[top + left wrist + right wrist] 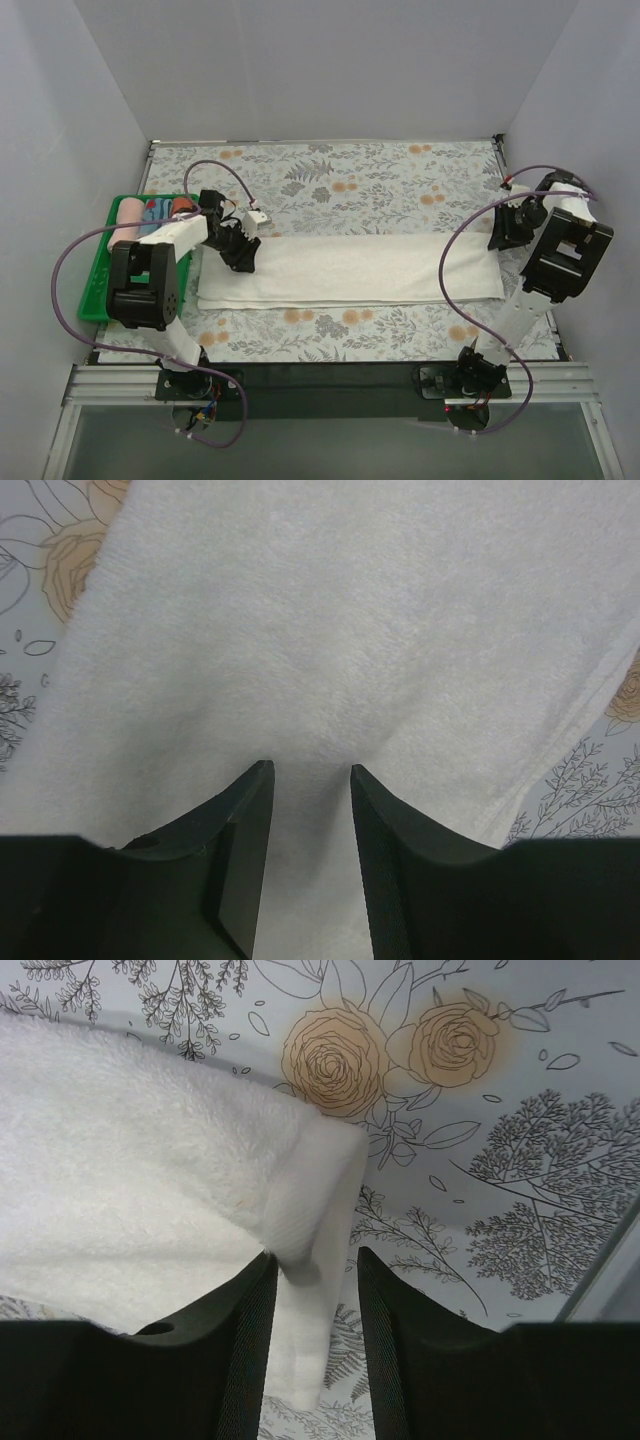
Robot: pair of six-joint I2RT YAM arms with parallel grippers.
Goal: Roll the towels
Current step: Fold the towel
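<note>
We see the cream towel (350, 268) lying flat across the counter (400, 175). Our left end effector (310, 770) sits over its left end, jaws narrowly parted. The right end effector (313, 1255) stands narrowly parted around the right hem, unclamped. The pink towel (128, 218) lies in the green tray (97, 290), far left.

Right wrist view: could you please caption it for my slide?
Open right gripper straddles the cream towel's hemmed corner over floral tablecloth.

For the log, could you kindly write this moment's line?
cream towel flat, unrolled; left pincer over left end; right pincer astride right end
</note>
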